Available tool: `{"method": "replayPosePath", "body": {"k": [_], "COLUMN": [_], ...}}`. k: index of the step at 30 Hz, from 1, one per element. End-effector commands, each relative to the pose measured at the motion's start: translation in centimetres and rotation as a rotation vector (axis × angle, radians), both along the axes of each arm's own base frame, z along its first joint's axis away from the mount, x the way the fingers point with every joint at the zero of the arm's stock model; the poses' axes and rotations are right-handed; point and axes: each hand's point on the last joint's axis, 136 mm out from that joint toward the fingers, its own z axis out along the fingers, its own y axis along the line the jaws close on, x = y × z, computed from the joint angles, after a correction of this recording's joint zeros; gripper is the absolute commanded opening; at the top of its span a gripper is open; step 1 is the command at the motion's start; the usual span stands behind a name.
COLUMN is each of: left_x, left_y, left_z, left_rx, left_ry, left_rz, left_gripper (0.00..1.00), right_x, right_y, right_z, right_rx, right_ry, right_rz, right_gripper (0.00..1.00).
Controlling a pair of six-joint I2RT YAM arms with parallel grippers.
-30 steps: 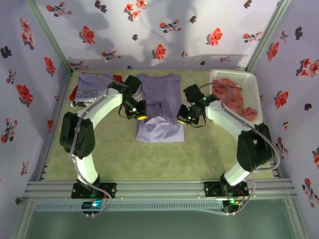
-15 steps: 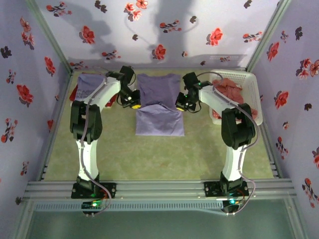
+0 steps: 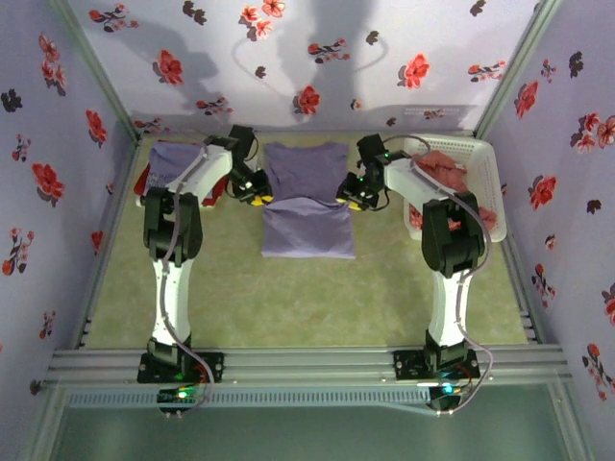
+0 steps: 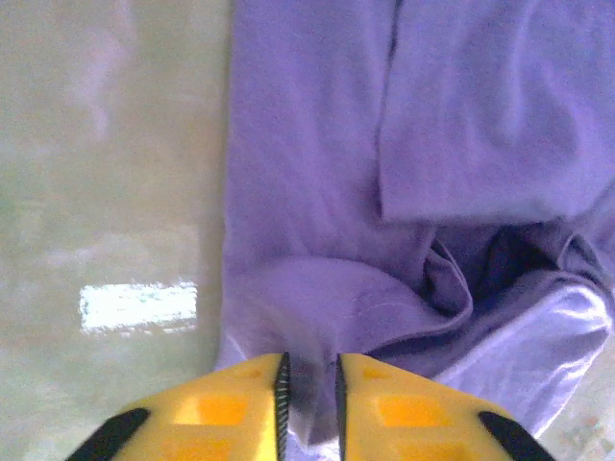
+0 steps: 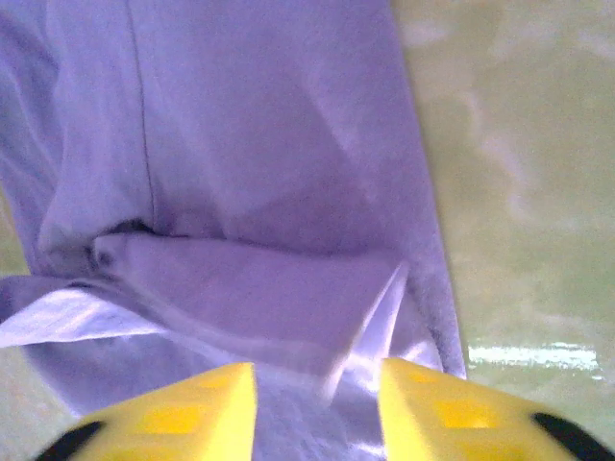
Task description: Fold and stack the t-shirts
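Note:
The plain lavender t-shirt (image 3: 306,197) lies mid-table, its near part doubled over into a rectangle (image 3: 307,232). My left gripper (image 3: 258,198) is at the fold's left corner. In the left wrist view its jaws (image 4: 307,370) are slightly open, with a bit of lavender cloth (image 4: 317,307) still between them. My right gripper (image 3: 348,200) is at the right corner. It (image 5: 317,379) is partly open, and the loose cloth edge (image 5: 370,336) hangs free between its fingers. A purple lettered t-shirt (image 3: 178,163) lies on a red one (image 3: 144,181) at the back left.
A white slatted basket (image 3: 485,168) with red t-shirts (image 3: 444,171) stands at the back right, just beside the right arm. Flowered walls close in the table on three sides. Bare green mat (image 3: 307,298) stretches in front of the fold.
Both grippers carried the shirt's near edge toward the back, and the fold settled flatter. Both then went from shut to open, the right wider than the left.

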Motion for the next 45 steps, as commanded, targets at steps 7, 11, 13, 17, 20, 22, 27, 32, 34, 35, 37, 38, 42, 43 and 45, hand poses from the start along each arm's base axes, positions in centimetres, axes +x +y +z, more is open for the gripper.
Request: {"method": "replayPosePath", "body": {"k": [7, 11, 13, 17, 20, 22, 27, 32, 34, 35, 37, 38, 42, 43, 45], "left_x": [2.8, 1.3, 0.6, -0.6, -1.1, -1.2, 0.0, 3.5, 5.0, 5.7, 6.5, 6.8, 6.8, 6.4, 5.3], "left_y": [-0.4, -0.7, -0.9, -1.6, -1.8, -1.9, -2.3, -3.2, -3.4, -3.3, -3.0, -3.0, -3.3, -3.3, -3.1], "left_z": [8.9, 8.1, 7.3, 5.7, 4.0, 2.5, -1.9, -3.3, -3.6, -3.6, -3.3, -2.6, 1.7, 3.0, 5.0], "left_rx": [-0.109, -0.125, -0.128, -0.155, -0.144, -0.129, -0.101, -0.088, -0.085, -0.08, -0.071, -0.073, -0.102, -0.108, -0.104], "left_ry": [-0.255, -0.227, -0.211, -0.172, -0.109, -0.07, -0.003, -0.015, -0.024, -0.03, -0.041, -0.057, -0.147, -0.17, -0.205], "left_rz": [0.039, 0.043, 0.04, 0.019, -0.005, -0.018, -0.069, -0.09, -0.075, -0.066, -0.048, -0.044, -0.033, -0.034, -0.036], "left_gripper": [0.45, 0.41, 0.33, 0.0, 0.0, 0.0, 0.0, 0.0, 0.0, 0.0, 0.0, 0.03, 0.14, 0.18, 0.24], "right_x": [-0.6, -2.2, -2.4, -1.5, -0.2, 0.4, 2.8, 5.1, 5.6, 5.8, 5.8, 5.8, 4.4, 3.7, 2.3], "right_y": [-0.8, 1.0, 2.2, 4.3, 4.9, 5.0, 4.5, 2.5, 1.7, 1.3, 0.8, 0.7, 0.6, 0.6, 0.8], "right_z": [6.0, 4.7, 3.9, 3.0, 2.0, 0.9, -2.1, -3.5, -3.7, -3.5, -2.3, -1.3, 1.6, 2.2, 2.8], "right_rx": [0.021, 0.046, 0.059, 0.116, 0.132, 0.125, 0.097, 0.008, -0.01, -0.014, -0.024, -0.032, -0.027, -0.022, -0.011], "right_ry": [-0.107, -0.094, -0.086, -0.095, -0.09, -0.064, -0.031, -0.024, -0.005, 0.004, -0.005, -0.021, -0.046, -0.05, -0.052], "right_rz": [0.017, 0.039, 0.06, 0.087, 0.082, 0.074, 0.03, -0.027, -0.04, -0.043, -0.027, -0.011, 0.027, 0.03, 0.039], "right_gripper": [0.61, 0.59, 0.57, 0.48, 0.29, 0.2, 0.16, 0.17, 0.17, 0.18, 0.2, 0.22, 0.31, 0.33, 0.35]}}
